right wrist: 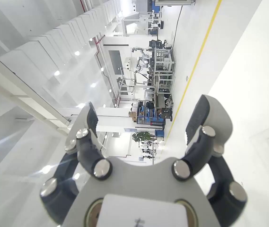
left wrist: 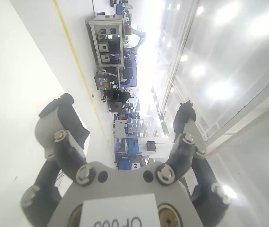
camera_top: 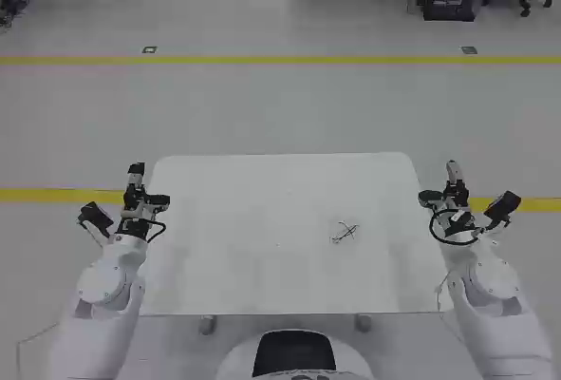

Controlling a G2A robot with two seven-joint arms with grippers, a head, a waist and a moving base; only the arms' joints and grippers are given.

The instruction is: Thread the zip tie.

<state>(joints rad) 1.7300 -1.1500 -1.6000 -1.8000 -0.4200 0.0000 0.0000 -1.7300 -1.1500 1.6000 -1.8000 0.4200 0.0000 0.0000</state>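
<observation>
A thin dark zip tie [camera_top: 344, 232] lies curled on the white table [camera_top: 261, 247], right of centre. My left gripper [camera_top: 134, 175] is beside the table's left edge, far from the tie. In the left wrist view that gripper [left wrist: 125, 102] is open, nothing between its fingers. My right gripper [camera_top: 453, 173] is beside the table's right edge, a good way right of the tie. Its jaws stand wide apart in the right wrist view, where the gripper [right wrist: 148, 105] holds nothing.
The table has rounded corners and a bare white top. A yellow floor line [camera_top: 33, 195] runs behind it on both sides. Machinery and racks [left wrist: 108, 45] stand far off in the hall.
</observation>
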